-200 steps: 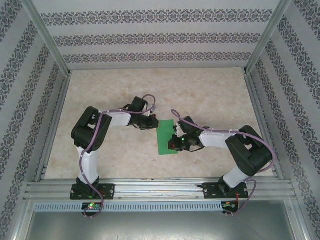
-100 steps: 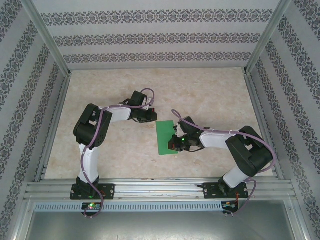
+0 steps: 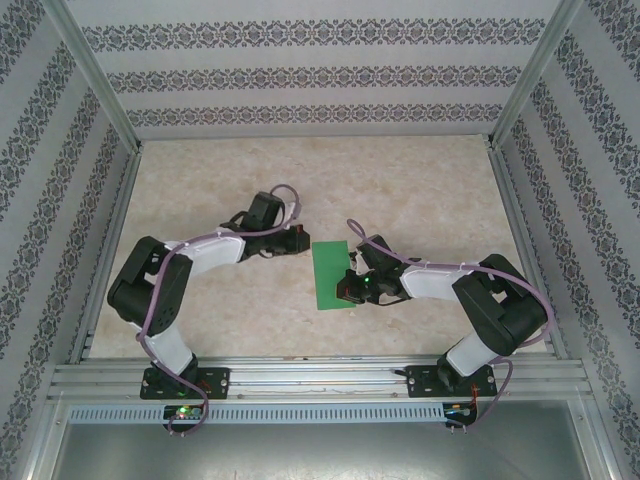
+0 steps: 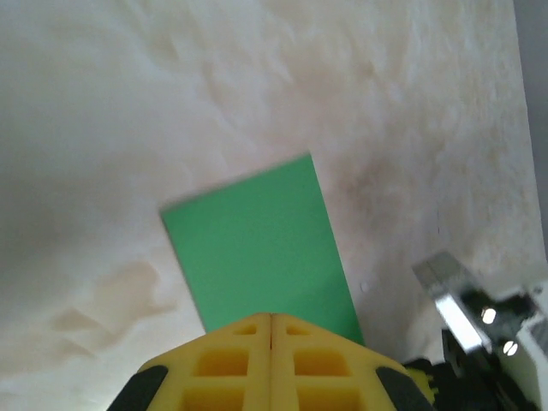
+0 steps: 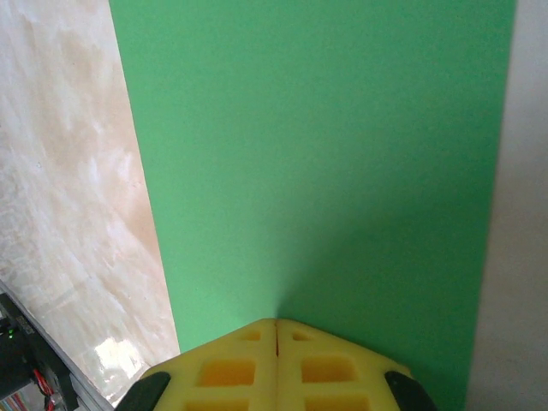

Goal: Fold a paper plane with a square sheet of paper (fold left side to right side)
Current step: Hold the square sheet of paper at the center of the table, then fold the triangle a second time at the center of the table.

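The green paper (image 3: 331,276) lies flat on the worktop (image 3: 420,190). The left tool (image 3: 298,238) is shut, holding nothing, just beside it. The right tool (image 3: 348,289) is shut too, over the paper

Bright, even light; the square sheet of paper (image 4: 257,248) looks blurred from the left wrist.

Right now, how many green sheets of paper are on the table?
1: a green sheet of paper lies mid-table, partly under the right end effector. Another could hide beneath it.
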Available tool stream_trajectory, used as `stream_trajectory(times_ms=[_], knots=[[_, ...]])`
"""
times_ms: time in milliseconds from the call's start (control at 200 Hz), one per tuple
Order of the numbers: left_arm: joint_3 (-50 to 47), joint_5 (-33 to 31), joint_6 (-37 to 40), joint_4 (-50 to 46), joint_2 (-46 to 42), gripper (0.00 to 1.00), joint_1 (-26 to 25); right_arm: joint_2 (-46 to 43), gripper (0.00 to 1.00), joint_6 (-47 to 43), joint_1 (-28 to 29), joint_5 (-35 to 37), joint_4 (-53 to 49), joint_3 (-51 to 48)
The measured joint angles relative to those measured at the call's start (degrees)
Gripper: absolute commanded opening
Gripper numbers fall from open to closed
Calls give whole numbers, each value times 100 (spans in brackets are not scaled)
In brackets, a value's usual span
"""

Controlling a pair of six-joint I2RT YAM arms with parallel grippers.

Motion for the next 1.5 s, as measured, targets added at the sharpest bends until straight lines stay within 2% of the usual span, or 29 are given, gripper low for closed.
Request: stream_trajectory(times_ms=[155, 310, 595, 769, 1009, 1264, 1499], knots=[[-48, 166, -227, 127, 516, 0, -321, 0, 0, 2, 28, 37, -2, 13], [50, 205, -286, 120, 831, 0, -385, 0, 0, 0, 31, 57, -26, 33], [210, 66, -278, -2, 953, 0, -385, -37, 18, -59, 20, 50, -275, 208], [234, 28, -197, -55, 957, 0, -387, -507, 29, -304, -326, -35, -625, 538], [234, 9, -136, -61, 957, 0, -396, -796, 31, -774, -988, -227, -1386, 629], [234, -4, -131, -63, 957, 0, -398, -741, 32, -927, -975, -422, -1985, 474], [236, -7, -131, -66, 957, 0, -400, -501, 36, -929, -710, -417, -2138, 448]])
